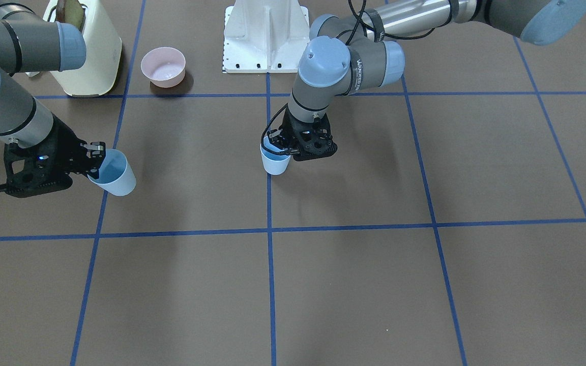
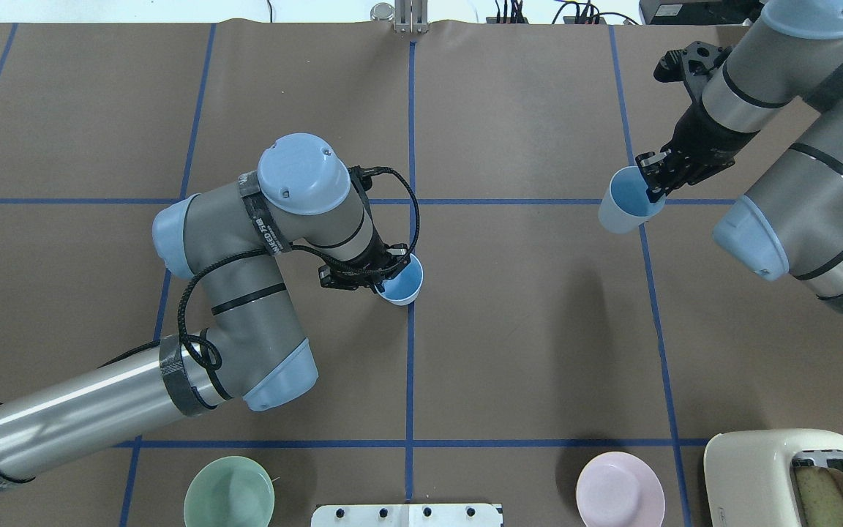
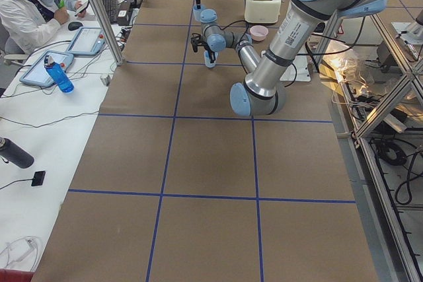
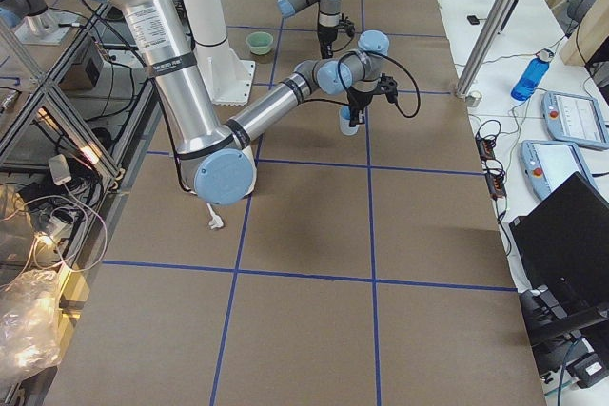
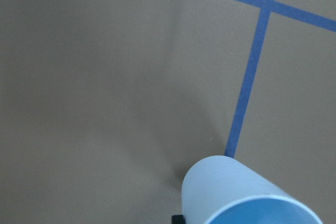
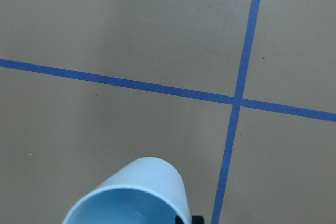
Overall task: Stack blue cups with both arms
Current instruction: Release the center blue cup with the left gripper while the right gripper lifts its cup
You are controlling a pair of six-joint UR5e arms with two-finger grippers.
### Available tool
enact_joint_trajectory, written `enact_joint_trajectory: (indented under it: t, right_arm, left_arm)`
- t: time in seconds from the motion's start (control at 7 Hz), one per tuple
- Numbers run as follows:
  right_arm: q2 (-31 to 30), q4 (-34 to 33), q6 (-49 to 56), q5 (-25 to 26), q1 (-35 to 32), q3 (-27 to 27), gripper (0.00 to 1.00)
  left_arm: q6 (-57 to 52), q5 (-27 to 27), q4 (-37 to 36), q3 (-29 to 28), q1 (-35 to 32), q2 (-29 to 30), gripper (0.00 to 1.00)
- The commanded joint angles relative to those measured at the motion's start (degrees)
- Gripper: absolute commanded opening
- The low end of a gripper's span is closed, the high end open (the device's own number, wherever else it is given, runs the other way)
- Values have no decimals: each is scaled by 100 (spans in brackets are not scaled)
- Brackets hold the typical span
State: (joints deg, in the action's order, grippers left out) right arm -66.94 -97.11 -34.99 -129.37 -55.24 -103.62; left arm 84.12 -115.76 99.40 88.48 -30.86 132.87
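Note:
Two pale-blue cups are each held by one gripper. My left gripper (image 2: 386, 272) is shut on the rim of one blue cup (image 2: 402, 283), which stands upright on the centre tape line; it also shows in the front view (image 1: 275, 163) and the left wrist view (image 5: 236, 192). I cannot tell whether its base touches the table. My right gripper (image 2: 654, 178) is shut on the rim of the other blue cup (image 2: 623, 205) and holds it about upright above the table, well to the right of the first; it also shows in the front view (image 1: 116, 176) and the right wrist view (image 6: 136, 192).
A pink bowl (image 2: 619, 498) and a cream toaster (image 2: 795, 476) stand at the near right by the robot. A mint-green bowl (image 2: 229, 492) stands at the near left. The white base (image 1: 266, 35) sits between them. Blue tape lines grid the brown table.

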Motion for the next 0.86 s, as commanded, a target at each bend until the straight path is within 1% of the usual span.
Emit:
enact_joint_trajectory:
  t: [0.0,0.14,0.29,0.43,0.57,0.71]
  right_arm:
    - [171,-19,-69,-9,22,17,0]
    - [207,-19,-165,0,40,9,0]
    - [251,-19,-175,0,49,8,0]
    - [295,-19,-183,-9,57,8,0]
    - [321,-19,-236,-9,66,8,0]
    - [356,-19,-254,-9,84,8,0]
  left_arm:
    - [8,-8,27,-32,35,46,0]
    - [-1,0,53,-50,53,81,0]
    - [-1,0,62,-59,71,73,11]
    - [-1,0,106,-85,71,73,40]
    - [-18,0,315,-85,71,55,60]
    - [-44,9,369,-85,71,46,91]
